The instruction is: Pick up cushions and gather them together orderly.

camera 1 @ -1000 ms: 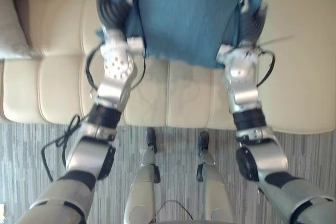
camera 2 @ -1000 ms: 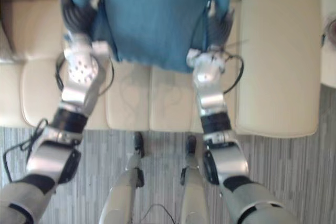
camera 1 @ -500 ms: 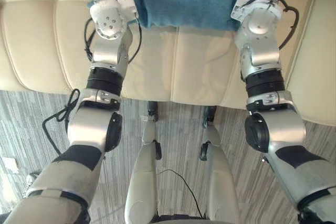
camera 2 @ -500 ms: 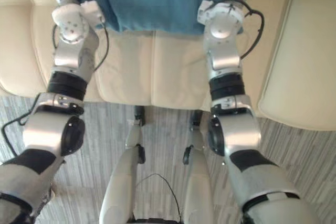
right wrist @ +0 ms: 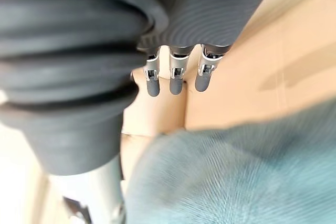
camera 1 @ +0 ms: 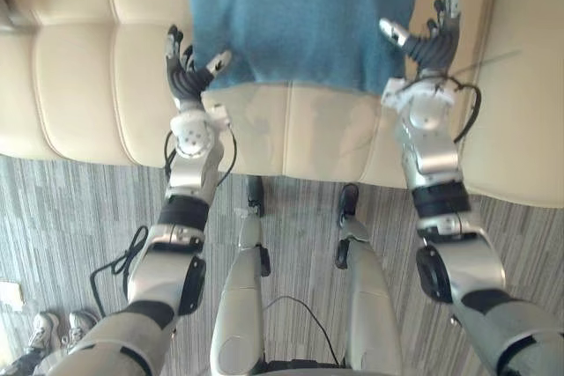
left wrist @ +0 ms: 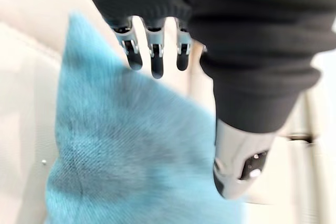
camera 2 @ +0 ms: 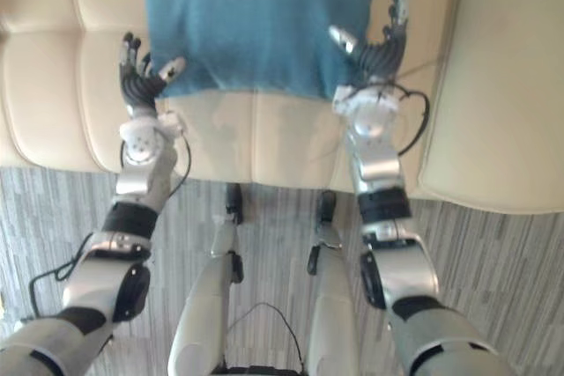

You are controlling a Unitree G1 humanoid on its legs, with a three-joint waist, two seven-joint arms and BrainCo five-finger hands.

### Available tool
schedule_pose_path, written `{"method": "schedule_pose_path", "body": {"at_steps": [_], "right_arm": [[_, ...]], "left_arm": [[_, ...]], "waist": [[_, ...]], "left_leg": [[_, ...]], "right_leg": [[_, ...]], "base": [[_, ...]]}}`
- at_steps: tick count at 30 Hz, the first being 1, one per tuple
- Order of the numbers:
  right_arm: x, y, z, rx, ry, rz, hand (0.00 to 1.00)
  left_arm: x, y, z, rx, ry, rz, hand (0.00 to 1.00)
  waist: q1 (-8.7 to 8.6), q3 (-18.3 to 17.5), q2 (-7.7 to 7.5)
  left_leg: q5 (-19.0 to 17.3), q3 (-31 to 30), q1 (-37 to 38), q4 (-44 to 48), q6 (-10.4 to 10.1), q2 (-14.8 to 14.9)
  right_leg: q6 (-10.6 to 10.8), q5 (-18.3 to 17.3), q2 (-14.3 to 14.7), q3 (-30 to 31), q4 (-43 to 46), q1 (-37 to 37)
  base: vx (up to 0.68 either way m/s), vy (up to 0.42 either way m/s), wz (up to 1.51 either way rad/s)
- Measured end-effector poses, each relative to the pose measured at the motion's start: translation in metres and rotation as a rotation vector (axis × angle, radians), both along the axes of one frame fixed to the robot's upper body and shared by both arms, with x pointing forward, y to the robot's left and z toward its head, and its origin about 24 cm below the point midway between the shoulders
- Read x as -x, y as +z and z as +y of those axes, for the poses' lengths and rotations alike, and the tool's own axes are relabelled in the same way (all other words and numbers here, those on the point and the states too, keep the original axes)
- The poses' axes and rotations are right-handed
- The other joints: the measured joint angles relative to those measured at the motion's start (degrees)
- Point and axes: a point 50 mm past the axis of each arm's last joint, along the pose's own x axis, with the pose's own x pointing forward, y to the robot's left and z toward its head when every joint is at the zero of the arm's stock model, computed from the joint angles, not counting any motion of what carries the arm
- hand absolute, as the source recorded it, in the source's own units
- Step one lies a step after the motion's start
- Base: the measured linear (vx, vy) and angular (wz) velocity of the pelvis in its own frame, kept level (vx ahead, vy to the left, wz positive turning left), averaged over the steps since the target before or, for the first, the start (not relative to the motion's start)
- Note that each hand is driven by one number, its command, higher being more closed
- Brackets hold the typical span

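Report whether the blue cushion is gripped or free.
Free: the blue cushion lies on the sofa, with the left hand and right hand open beside it.

A cream, leather-like sofa [camera 1: 88,85] with stitched seat panels stands on a floor of grey striped carpet [camera 1: 70,209]. A teal-blue, square knitted cushion [camera 1: 304,15] rests on the seat, spanning the seams between panels, its near edge set back from the seat's front edge. A wide padded armrest [camera 1: 529,85] closes the sofa's right end. A pair of pale sneakers [camera 1: 53,332] sits on the carpet, well apart from the sofa.
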Motion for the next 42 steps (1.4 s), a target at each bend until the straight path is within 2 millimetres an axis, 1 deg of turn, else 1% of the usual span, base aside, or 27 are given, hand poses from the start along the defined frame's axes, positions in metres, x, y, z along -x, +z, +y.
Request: {"method": "schedule_pose_path", "body": {"at_steps": [1, 2, 3, 4, 5, 6, 7, 8, 10, 12, 13, 14, 17, 19, 20, 22, 23, 24, 25, 27, 31, 32, 34, 37, 38, 42], "right_arm": [[0.010, -0.018, -0.004, 0.011, 0.007, 0.041, 0.00], [0.014, -0.027, -0.006, 0.015, 0.014, 0.066, 0.00], [0.021, -0.044, -0.008, 0.019, 0.021, 0.114, 0.00], [0.030, -0.066, -0.012, 0.022, 0.033, 0.187, 0.00], [0.035, -0.075, -0.014, 0.021, 0.034, 0.217, 0.00], [0.042, -0.091, -0.016, 0.016, 0.041, 0.271, 0.00], [0.053, -0.110, -0.015, 0.001, 0.056, 0.335, 0.00], [0.060, -0.122, -0.015, -0.011, 0.063, 0.372, 0.00], [0.087, -0.159, -0.013, -0.061, 0.078, 0.496, 0.00], [0.105, -0.180, -0.015, -0.110, 0.069, 0.572, 0.00], [0.122, -0.205, -0.016, -0.158, 0.052, 0.670, 0.00], [0.128, -0.215, -0.017, -0.172, 0.046, 0.708, 0.00], [0.160, -0.264, -0.014, -0.252, 0.025, 0.938, 0.00], [0.171, -0.281, -0.010, -0.267, 0.027, 1.025, 0.00], [0.182, -0.294, -0.007, -0.292, 0.012, 1.093, 0.00], [0.193, -0.306, -0.007, -0.313, 0.000, 1.162, 0.00], [0.206, -0.317, -0.010, -0.335, -0.030, 1.238, 0.00], [0.210, -0.321, -0.012, -0.347, -0.043, 1.261, 0.00], [0.220, -0.327, -0.015, -0.367, -0.071, 1.304, 0.00], [0.233, -0.333, -0.019, -0.389, -0.110, 1.360, 0.00], [0.248, -0.341, -0.024, -0.432, -0.162, 1.423, 0.00], [0.250, -0.342, -0.024, -0.435, -0.164, 1.432, 0.00], [0.251, -0.344, -0.024, -0.451, -0.174, 1.449, 0.00], [0.251, -0.344, -0.027, -0.463, -0.192, 1.448, 0.00], [0.248, -0.344, -0.038, -0.468, -0.221, 1.467, 0.00], [0.249, -0.344, -0.038, -0.468, -0.222, 1.468, 0.00]], "left_arm": [[0.010, -0.013, 0.008, -0.010, 0.011, 0.021, 0.00], [0.014, -0.020, 0.012, -0.005, 0.014, 0.037, 0.00], [0.022, -0.035, 0.018, 0.005, 0.027, 0.077, 0.00], [0.033, -0.056, 0.024, 0.016, 0.036, 0.139, 0.00], [0.037, -0.065, 0.025, 0.017, 0.037, 0.165, 0.00], [0.047, -0.081, 0.027, 0.030, 0.040, 0.213, 0.00], [0.061, -0.102, 0.030, 0.055, 0.048, 0.276, 0.00], [0.069, -0.113, 0.031, 0.067, 0.052, 0.314, 0.00], [0.100, -0.150, 0.031, 0.109, 0.057, 0.439, 0.00], [0.119, -0.171, 0.027, 0.142, 0.044, 0.518, 0.00], [0.136, -0.193, 0.024, 0.178, 0.039, 0.608, 0.00], [0.142, -0.201, 0.023, 0.189, 0.038, 0.640, 0.00], [0.174, -0.242, 0.017, 0.237, 0.037, 0.847, 0.00], [0.186, -0.258, 0.016, 0.214, 0.017, 0.946, 0.00], [0.197, -0.269, 0.015, 0.216, 0.012, 1.016, 0.00], [0.210, -0.280, 0.015, 0.194, 0.009, 1.095, 0.00], [0.222, -0.290, 0.013, 0.185, 0.003, 1.176, 0.00], [0.228, -0.294, 0.013, 0.186, 0.003, 1.205, 0.00], [0.237, -0.299, 0.013, 0.189, 0.008, 1.254, 0.00], [0.250, -0.306, 0.014, 0.198, 0.017, 1.319, 0.00], [0.261, -0.311, 0.017, 0.160, 0.007, 1.382, 0.00], [0.263, -0.312, 0.018, 0.156, 0.008, 1.392, 0.00], [0.269, -0.313, 0.021, 0.140, 0.013, 1.422, 0.00], [0.273, -0.314, 0.025, 0.128, 0.009, 1.445, 0.00], [0.282, -0.315, 0.036, 0.102, 0.020, 1.489, 0.00], [0.282, -0.315, 0.036, 0.102, 0.019, 1.490, 0.00]], "waist": [[0.00, -0.12, -0.21], [0.01, -0.30, -0.26], [0.02, -1.13, -0.50], [0.00, -2.30, -0.74], [0.02, -2.55, -0.87], [-0.01, -3.05, -1.15], [0.03, -4.64, -1.57], [0.03, -5.91, -1.75], [0.02, -9.66, -1.99], [0.02, -11.78, -2.05], [-0.07, -13.98, -2.07], [-0.15, -14.74, -2.08], [-0.24, -18.70, -2.44], [-0.26, -19.71, -2.46], [-0.34, -20.64, -2.56], [-0.41, -21.02, -2.58], [-0.45, -22.06, -2.58], [-0.45, -22.34, -2.62], [-0.45, -22.82, -2.53], [-0.45, -23.52, -2.45], [-0.70, -23.81, -2.55], [-0.73, -23.76, -2.57], [-1.55, -23.81, -2.59], [-2.12, -23.78, -2.52], [-3.52, -22.38, -2.90], [-3.52, -22.37, -2.76]], "left_leg": [[-0.37, -0.10, 1.99, 0.02, 0.05, 0.03], [-0.52, -0.16, 2.74, 0.04, 0.10, 0.09], [-0.78, -0.31, 3.71, 0.07, -0.03, 0.11], [-1.20, -0.53, 4.82, 0.58, 0.12, 0.18], [-1.34, -0.65, 5.51, 0.95, 0.17, 0.20], [-2.05, -0.63, 7.05, 1.26, 0.43, 0.24], [-2.77, -0.55, 8.40, 1.57, 0.11, 0.34], [-3.39, -0.44, 8.77, 2.04, 0.26, 0.44], [-4.84, 0.09, 10.96, 2.77, 0.23, 0.92], [-5.79, 0.43, 12.68, 3.03, 0.00, 1.16], [-6.43, 0.54, 14.34, 3.05, 0.19, 1.21], [-6.69, 0.60, 14.90, 3.04, 0.17, 1.24], [-8.17, 1.57, 18.46, 2.99, 0.20, 1.42], [-8.66, 2.02, 20.08, 2.95, 0.09, 1.51], [-8.96, 2.15, 20.85, 2.91, 0.11, 1.60], [-9.09, 2.30, 22.38, 2.44, 0.06, 1.61], [-9.09, 2.38, 23.65, 1.69, 0.06, 1.56], [-9.13, 2.42, 24.08, 1.48, 0.01, 1.51], [-9.16, 2.40, 24.92, 0.81, -0.01, 1.46], [-9.31, 2.30, 25.81, 0.08, 0.05, 1.28], [-9.65, 2.14, 27.28, 0.05, 0.08, 0.94], [-9.77, 2.16, 27.69, 0.05, 0.02, 0.94], [-10.08, 2.09, 28.20, 0.04, 0.03, 0.89], [-10.27, 2.06, 28.65, 0.04, -0.18, 0.85], [-11.80, 0.98, 30.67, 0.04, 0.06, -0.45], [-11.79, 0.99, 30.69, 0.04, 0.06, -0.45]], "right_leg": [[-0.19, -1.12, -0.04, -0.12, 0.76, 1.64], [0.11, -1.56, -0.02, -0.25, 1.15, 2.36], [-0.16, -2.34, -0.02, -0.39, 1.57, 3.03], [0.11, -3.01, 0.03, -0.79, 1.99, 4.38], [0.02, -3.25, 0.00, -0.93, 2.05, 5.21], [-0.31, -3.68, 0.01, -1.07, 2.05, 6.93], [-0.36, -4.18, 0.08, -1.14, 1.91, 8.49], [-0.36, -4.35, 0.16, -1.19, 1.58, 9.18], [-0.30, -4.43, 0.71, -1.30, -0.72, 12.49], [-0.26, -4.40, 1.03, -1.29, -2.48, 15.02], [-0.09, -4.16, 1.19, -1.46, -4.32, 17.57], [-0.02, -4.02, 1.26, -1.49, -5.01, 18.50], [0.43, -3.14, 1.58, -1.43, -9.02, 23.65], [0.51, -2.39, 1.79, -1.26, -11.17, 25.97], [0.59, -1.71, 1.94, -1.27, -12.82, 27.27], [0.67, -1.28, 2.05, -1.26, -14.43, 28.97], [0.79, -0.92, 2.11, -1.28, -15.79, 30.46], [0.81, -0.81, 2.12, -1.27, -16.20, 31.02], [0.92, -0.54, 2.17, -1.28, -17.00, 31.92], [0.97, -0.04, 2.17, -1.13, -18.05, 32.84], [1.17, 0.80, 2.08, -0.89, -19.85, 35.11], [1.18, 0.79, 2.07, -0.86, -19.93, 35.53], [1.19, 0.78, 2.07, -0.85, -20.66, 36.24], [1.22, 0.82, 2.08, -0.80, -20.85, 36.86], [1.61, 0.43, 1.08, -1.30, -22.58, 39.87], [1.60, 0.43, 1.07, -1.29, -22.48, 39.87]], "base": [[0.00, -0.061, 0.04], [0.01, -0.083, 0.06], [0.03, -0.096, 0.08], [0.06, -0.096, 0.10], [0.08, -0.090, 0.08], [0.10, -0.075, 0.02], [0.13, -0.079, -0.02], [0.13, -0.059, -0.06], [0.18, -0.044, -0.12], [0.18, -0.020, -0.10], [0.16, -0.004, -0.05], [0.16, 0.005, -0.06], [0.12, 0.019, -0.08], [0.07, 0.030, -0.12], [0.03, 0.032, -0.08], [0.00, 0.016, -0.03], [0.00, 0.000, 0.00], [0.00, 0.000, 0.00], [0.03, 0.017, -0.01], [0.02, 0.019, -0.05], [0.02, 0.009, -0.02], [0.00, 0.000, 0.00], [0.00, 0.000, 0.00], [0.01, -0.001, 0.00], [0.00, 0.000, 0.00], [0.00, 0.000, 0.00]]}}
